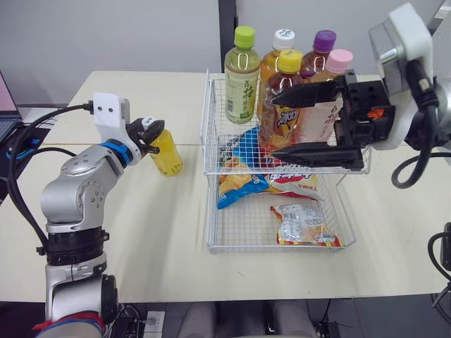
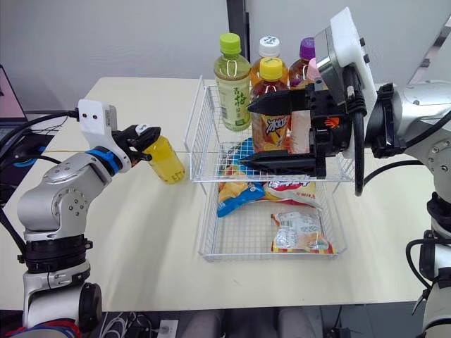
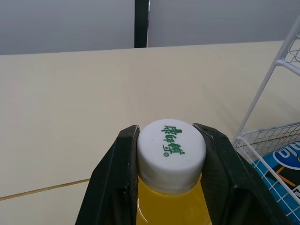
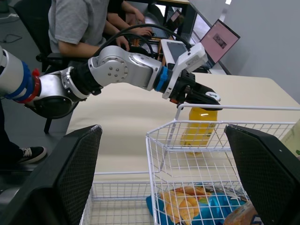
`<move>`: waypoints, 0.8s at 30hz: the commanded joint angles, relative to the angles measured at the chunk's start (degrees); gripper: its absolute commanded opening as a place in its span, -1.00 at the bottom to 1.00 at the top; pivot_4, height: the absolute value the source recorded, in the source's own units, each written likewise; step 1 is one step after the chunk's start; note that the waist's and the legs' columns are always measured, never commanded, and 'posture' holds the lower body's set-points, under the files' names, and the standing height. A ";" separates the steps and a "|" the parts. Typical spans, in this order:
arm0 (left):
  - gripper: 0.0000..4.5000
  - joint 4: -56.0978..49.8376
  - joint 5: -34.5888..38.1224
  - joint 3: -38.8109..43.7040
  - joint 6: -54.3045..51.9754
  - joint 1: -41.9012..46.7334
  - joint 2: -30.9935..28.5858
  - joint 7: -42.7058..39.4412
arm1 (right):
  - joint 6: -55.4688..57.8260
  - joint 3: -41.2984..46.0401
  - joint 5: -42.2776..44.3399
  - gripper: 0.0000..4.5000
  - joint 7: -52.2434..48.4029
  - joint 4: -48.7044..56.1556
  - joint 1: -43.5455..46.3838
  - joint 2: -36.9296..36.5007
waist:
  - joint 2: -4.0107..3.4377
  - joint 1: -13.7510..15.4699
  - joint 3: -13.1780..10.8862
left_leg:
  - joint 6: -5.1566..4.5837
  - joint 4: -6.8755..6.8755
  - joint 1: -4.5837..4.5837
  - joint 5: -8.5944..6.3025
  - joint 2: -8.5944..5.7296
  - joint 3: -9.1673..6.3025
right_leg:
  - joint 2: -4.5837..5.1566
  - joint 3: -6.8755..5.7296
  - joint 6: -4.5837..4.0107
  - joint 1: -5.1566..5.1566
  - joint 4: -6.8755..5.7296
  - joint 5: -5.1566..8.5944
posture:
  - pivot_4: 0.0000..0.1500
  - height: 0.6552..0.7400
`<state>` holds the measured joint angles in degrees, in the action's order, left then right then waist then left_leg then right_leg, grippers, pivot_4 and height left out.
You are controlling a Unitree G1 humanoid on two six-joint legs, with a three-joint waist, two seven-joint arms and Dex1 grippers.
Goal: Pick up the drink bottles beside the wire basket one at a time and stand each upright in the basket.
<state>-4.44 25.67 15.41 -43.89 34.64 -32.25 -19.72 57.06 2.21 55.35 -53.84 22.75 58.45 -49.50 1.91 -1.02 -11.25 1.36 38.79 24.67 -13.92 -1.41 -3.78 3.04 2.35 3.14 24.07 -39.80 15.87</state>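
A yellow drink bottle (image 1: 168, 155) with a white cap (image 3: 172, 151) leans just left of the white wire basket (image 1: 208, 105), its base close to the table. My left gripper (image 1: 149, 133) is shut on that cap, one finger on each side (image 3: 120, 178). Several capped bottles stand upright in the basket's raised back section, among them a green-capped tea (image 1: 242, 74) and a yellow-capped amber drink (image 1: 285, 84). My right gripper (image 1: 279, 125) hangs open over the basket in front of those bottles, holding nothing. From the right wrist, the yellow bottle (image 4: 198, 124) sits beyond the basket wire.
Snack bags (image 1: 303, 224) lie in the basket's lower front section, and a blue chip bag (image 1: 243, 176) lies under the raised part. A laptop (image 1: 5, 105) and cables sit at the table's left edge. People (image 4: 89, 23) sit off to my left.
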 commanded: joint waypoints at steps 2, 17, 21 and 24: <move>-0.39 -1.08 -0.16 0.02 1.43 0.90 0.05 -0.46 | -0.24 1.96 -0.16 1.00 0.81 0.47 1.40 -0.82 | 0.00 -0.01 0.00 | 0.00 0.00 0.00 0.00 0.00 0.00 | 0.00 0.00 0.00 0.00 0.00 0.00 | 1.00 1.00; -0.39 -8.09 2.57 5.11 -3.33 2.42 -4.53 0.95 | -0.46 3.52 0.59 1.00 -0.90 0.96 0.20 -3.39 | 0.01 -0.02 -0.01 | 0.00 -0.01 0.04 0.00 0.01 -0.02 | 0.00 -0.01 0.00 0.03 0.04 0.00 | 1.00 1.00; -0.39 -11.39 5.37 7.29 -8.51 4.75 -9.15 -0.04 | -1.62 5.49 -0.62 1.00 -2.72 0.10 -1.08 -6.66 | 0.02 -0.04 -0.02 | 0.00 -0.04 0.09 0.00 0.02 -0.04 | -0.01 -0.04 0.00 0.04 0.13 0.00 | 1.00 1.00; -0.39 -12.11 7.48 8.27 -11.66 6.04 -12.99 -2.00 | -2.38 6.72 -1.59 1.00 -3.96 -0.80 -2.18 -9.19 | 0.02 -0.13 -0.02 | 0.00 -0.05 0.10 0.00 0.01 -0.03 | -0.01 -0.04 0.00 0.02 0.18 0.00 | 1.00 1.00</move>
<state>-13.19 31.39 21.01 -55.08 38.81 -43.50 -20.63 56.05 6.40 54.35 -57.00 22.05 56.21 -57.59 1.92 -1.16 -11.27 1.36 38.75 24.76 -13.92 -1.40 -3.82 3.02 2.29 3.14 24.08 -39.60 15.87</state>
